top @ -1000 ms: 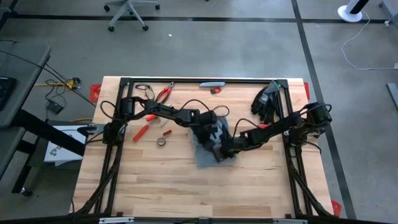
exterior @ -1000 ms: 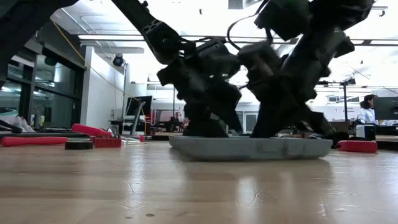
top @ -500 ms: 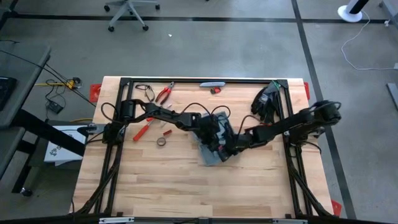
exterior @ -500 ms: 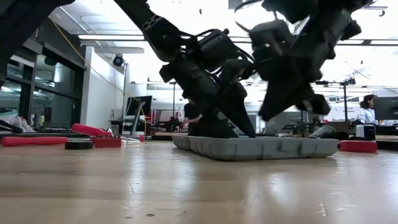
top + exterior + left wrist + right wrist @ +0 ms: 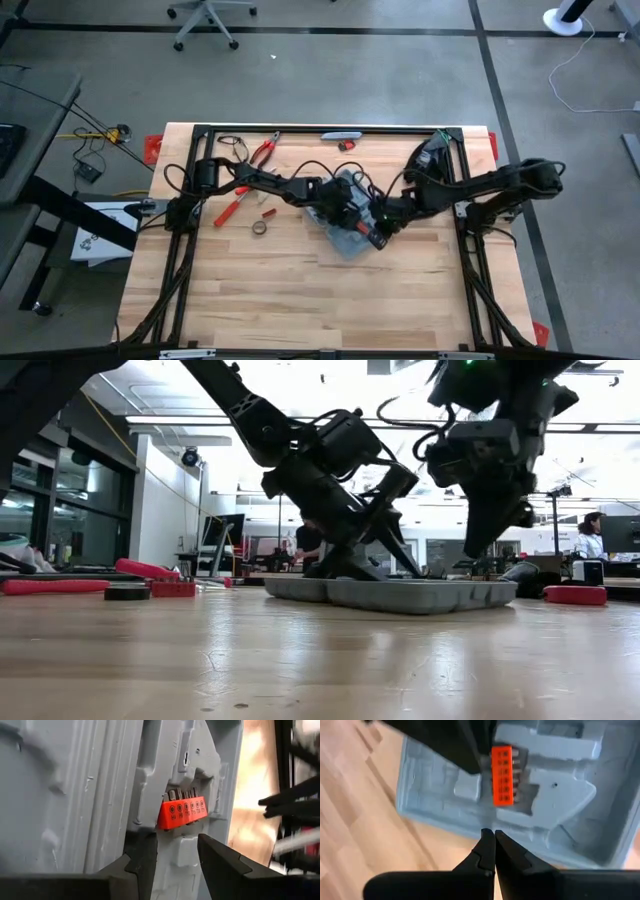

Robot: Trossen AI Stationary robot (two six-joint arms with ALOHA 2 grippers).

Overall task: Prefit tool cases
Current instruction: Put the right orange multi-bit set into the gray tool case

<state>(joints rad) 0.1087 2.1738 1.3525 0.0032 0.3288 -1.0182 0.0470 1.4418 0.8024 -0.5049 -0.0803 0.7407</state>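
Left claw point(image 5: 177, 852) apart over the tool case point(image 5: 345, 215); right claw point(image 5: 494, 845) pinched together beside it (a nudge could unseat the orange bit holder point(image 5: 182, 812)).

Matt plastic on pale, lightly sheened wood

The tool case point(image 5: 560, 795) is moulded grey-blue plastic, matt and slightly scuffed; its orange bit holder point(image 5: 182, 812) looks smooth plastic with metal bits. The table point(image 5: 260, 290) is planked wood, faintly reflective.
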